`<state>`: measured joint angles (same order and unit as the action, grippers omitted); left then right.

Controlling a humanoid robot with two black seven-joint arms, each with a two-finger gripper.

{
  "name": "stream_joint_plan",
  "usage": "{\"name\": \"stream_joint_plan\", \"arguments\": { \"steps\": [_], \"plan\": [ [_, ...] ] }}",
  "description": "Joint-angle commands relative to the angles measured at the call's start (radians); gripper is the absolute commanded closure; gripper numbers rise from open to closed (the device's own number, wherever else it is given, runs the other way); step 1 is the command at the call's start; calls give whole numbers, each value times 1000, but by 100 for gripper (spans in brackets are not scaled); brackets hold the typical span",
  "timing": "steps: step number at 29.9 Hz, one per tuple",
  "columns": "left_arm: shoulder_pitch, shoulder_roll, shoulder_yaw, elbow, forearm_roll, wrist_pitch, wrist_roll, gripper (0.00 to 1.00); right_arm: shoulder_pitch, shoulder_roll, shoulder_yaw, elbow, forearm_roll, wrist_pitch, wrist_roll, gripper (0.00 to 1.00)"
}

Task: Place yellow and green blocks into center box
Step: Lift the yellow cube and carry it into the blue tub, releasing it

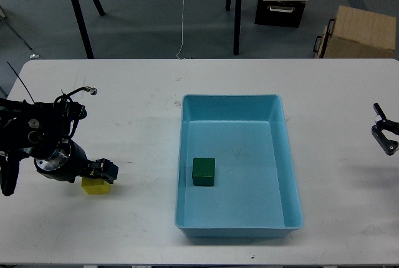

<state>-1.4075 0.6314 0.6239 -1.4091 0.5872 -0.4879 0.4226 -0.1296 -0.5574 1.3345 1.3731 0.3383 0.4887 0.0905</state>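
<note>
Hovering my left claw (pixel 105 171) right over the yellow block (pixel 95 186) on the table (pixel 143 118), left of the tray (pixel 293 184); can't tell its opening. Green block (pixel 204 172) sits inside the tray, near its left wall. Right claw (pixel 385 136) at far right, fingers apart, holding nothing.

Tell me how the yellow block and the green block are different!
The small bright yellow cube sits on the white table, outside the light blue plastic tray; the small dark green cube lies inside that tray. The left gripper is right over the yellow one; nothing is near the green one. Both look about equally big.
</note>
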Motion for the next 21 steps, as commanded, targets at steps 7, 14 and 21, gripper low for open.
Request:
{"name": "stream_joint_plan", "arguments": {
  "steps": [7, 14, 21],
  "plan": [
    [-4, -2, 7, -4, 3, 15, -76, 37, -2, -1, 2, 0, -1, 0, 0, 0],
    [-4, 1, 10, -10, 65, 18, -104, 79, -4, 4, 0, 0, -1, 0, 0, 0],
    [-22, 16, 3, -34, 71, 60, -96, 100, -5, 2, 8, 1, -1, 0, 0, 0]
  ]
}}
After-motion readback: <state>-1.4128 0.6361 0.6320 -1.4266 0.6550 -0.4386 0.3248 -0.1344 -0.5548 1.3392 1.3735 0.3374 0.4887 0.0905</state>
